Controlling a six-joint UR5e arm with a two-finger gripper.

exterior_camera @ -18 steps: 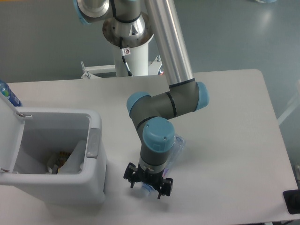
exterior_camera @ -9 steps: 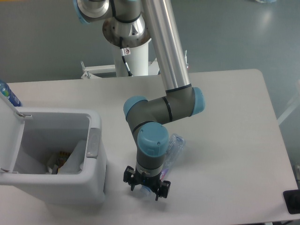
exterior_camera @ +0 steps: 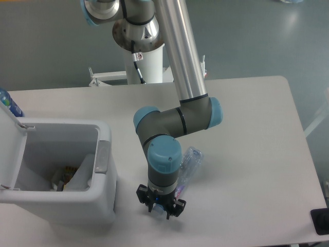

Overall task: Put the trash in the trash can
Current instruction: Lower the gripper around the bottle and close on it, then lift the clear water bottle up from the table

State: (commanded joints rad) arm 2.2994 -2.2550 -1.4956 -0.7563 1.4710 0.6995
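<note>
The crushed clear plastic bottle [exterior_camera: 191,160] lies on the white table, right of the trash can. Its lower end is hidden under my wrist, and a bluish bit of it shows between my fingers. My gripper [exterior_camera: 160,209] points straight down near the table's front edge, with its jaws drawn in around that end of the bottle. The trash can [exterior_camera: 105,157] is a pale grey-white bin at the left with its lid [exterior_camera: 9,149] swung open. The crumpled white pouch [exterior_camera: 69,177] lies inside it at the bottom.
An opaque blue bottle [exterior_camera: 8,103] stands at the far left edge behind the bin's lid. A black object [exterior_camera: 320,221] sits at the table's front right corner. The arm's base pedestal [exterior_camera: 144,56] stands behind the table.
The wrist has shifted slightly lower over the bottle's end. The gripper fingers have drawn closer together around it. The bottle has stayed on the table.
</note>
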